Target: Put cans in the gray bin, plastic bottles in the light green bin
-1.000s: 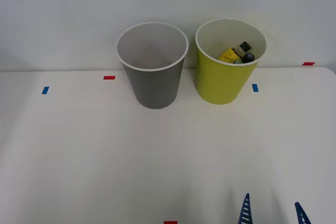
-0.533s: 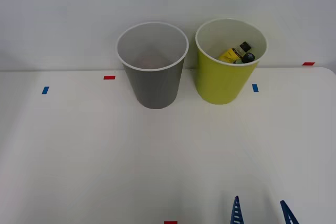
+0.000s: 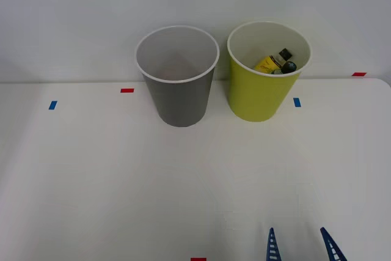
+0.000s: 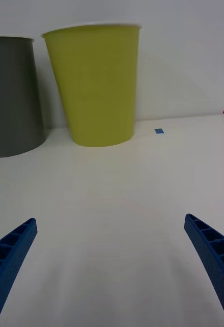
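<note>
A plain white desk (image 3: 122, 175) is seen, backed by a bare pale wall. Small tape marks are stuck to the desk: a red one (image 3: 127, 90) and a blue one (image 3: 52, 105) on the left side of the gray bin, a blue one (image 3: 297, 102) just beside the light green bin on its right, a red one (image 3: 358, 74) farther right near the desk's back edge, and a red one (image 3: 198, 259) cut off at the near edge.

The gray bin (image 3: 178, 87) is set upright at the back of the desk, and the light green bin (image 3: 264, 84) is placed just to its right, close but apart. Inside the green bin, two plastic bottles (image 3: 272, 62) are partly seen over the rim: a yellow label, a black cap and a second dark cap; their lower parts are hidden by the bin's wall. The floor of the gray bin is hard to make out, so its contents cannot be told.

The right claw (image 3: 301, 246) is held low over the desk, well in front of the green bin, spread wide with nothing between its blue ribbed fingers (image 4: 212, 250). Only the tips are shown; the rest is cut off.
</note>
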